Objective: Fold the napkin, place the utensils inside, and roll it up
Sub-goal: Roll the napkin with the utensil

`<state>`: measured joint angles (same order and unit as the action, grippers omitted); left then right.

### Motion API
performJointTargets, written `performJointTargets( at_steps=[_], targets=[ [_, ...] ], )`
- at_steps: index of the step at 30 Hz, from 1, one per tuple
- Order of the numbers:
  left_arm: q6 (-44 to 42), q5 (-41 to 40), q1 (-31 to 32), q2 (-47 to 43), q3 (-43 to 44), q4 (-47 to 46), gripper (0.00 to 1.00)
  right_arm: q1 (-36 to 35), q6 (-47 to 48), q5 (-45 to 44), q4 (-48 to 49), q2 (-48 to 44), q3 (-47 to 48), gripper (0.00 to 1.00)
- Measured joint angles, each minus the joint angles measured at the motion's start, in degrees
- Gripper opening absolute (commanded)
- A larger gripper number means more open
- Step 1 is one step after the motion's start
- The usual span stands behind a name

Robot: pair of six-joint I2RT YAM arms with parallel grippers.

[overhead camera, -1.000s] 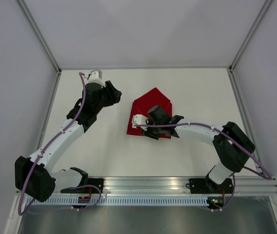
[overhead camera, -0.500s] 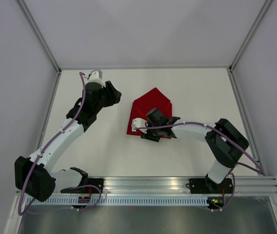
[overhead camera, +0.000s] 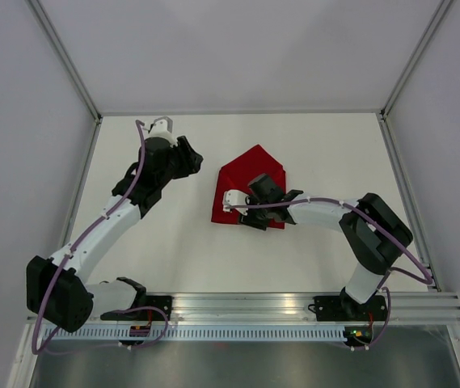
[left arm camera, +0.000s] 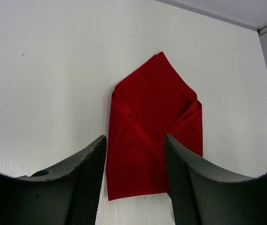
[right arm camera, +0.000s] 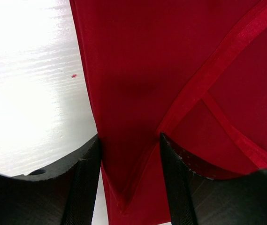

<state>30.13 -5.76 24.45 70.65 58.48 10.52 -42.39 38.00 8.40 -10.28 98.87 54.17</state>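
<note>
Right wrist view: the right gripper [right arm camera: 129, 140], jaws apart, straddles the left edge of the napkin [right arm camera: 138, 70].
From above, its wrist hides the cloth's near part. The left gripper [left arm camera: 134, 140] hovers with jaws parted, well apart, over the white table [overhead camera: 173, 242]. The napkin is matte red, folded to a far-pointing peak, mid-table.

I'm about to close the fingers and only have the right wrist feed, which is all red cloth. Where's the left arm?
Observer: The left fingers are open. The top view has them over bare table, left of the napkin and not touching it.
Operator: What shape is the napkin?
Observer: The left wrist view shows it folded, pointed at the far end, square at the near end, with overlapping flaps.
Operator: Any utensils out?
Observer: None shows in any view.
</note>
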Motion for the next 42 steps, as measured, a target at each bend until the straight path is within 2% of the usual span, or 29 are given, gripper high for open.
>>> performJointTargets(
  at_steps=[14,23,31,35,42],
  targets=[
    [-2.78,3.43,0.00,-0.92,-7.80,-2.40,0.60,1.95,4.35,5.40,-3.91,1.55,2.49,0.55],
    [-4.50,6.08,0.85,-2.84,-16.24,-9.38,0.63,2.58,4.57,7.89,-5.25,2.91,3.91,0.45],
    [-8.35,5.79,5.99,-4.11,-19.08,-16.83,0.62,3.45,4.90,10.34,-8.37,4.87,6.67,0.36],
    [-10.08,4.57,7.52,-6.84,-22.95,-21.09,0.60,4.20,4.96,11.98,-9.75,5.68,7.78,0.32],
    [-12.79,1.79,8.61,-16.96,-32.24,-28.04,0.54,6.29,5.68,15.85,-13.79,7.96,11.32,0.28]
  ],
)
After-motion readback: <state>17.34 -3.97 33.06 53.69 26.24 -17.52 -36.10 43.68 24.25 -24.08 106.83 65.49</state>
